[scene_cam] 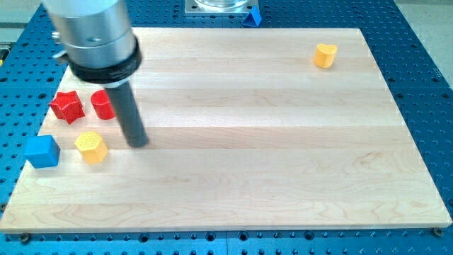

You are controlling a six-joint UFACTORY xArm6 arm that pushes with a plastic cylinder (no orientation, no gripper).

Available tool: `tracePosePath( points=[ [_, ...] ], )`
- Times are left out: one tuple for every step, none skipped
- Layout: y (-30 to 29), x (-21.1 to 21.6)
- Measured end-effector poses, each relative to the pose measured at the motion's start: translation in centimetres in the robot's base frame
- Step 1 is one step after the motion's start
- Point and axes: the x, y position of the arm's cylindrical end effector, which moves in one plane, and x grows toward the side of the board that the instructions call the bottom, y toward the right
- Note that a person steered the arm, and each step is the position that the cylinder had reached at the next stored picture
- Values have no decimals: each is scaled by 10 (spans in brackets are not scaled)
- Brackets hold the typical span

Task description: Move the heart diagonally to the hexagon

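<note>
Blue cube (pixel 42 151) beside yellow hexagon (pixel 91 146); my tip (pixel 137 143) adjacent.

Pale smooth matt wooden board (pixel 248 142); glossy metal arm housing (pixel 88 28).

The pale wooden board (pixel 248 127) carries five blocks. A yellow heart (pixel 325 55) lies near its top right corner. By the left edge sit a red star (pixel 67 106), a red block (pixel 102 105) partly hidden by the rod, a blue cube (pixel 42 151) and a yellow hexagon (pixel 91 146).
</note>
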Motion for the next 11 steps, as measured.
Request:
tracePosePath(
  points=[
    [131, -18],
    [260, -61],
    [356, -108],
    [400, -162],
    [389, -187],
    [379, -197],
    [353, -201],
    [265, -180],
    [164, -143],
    [176, -142],
    [188, -143]
  ],
)
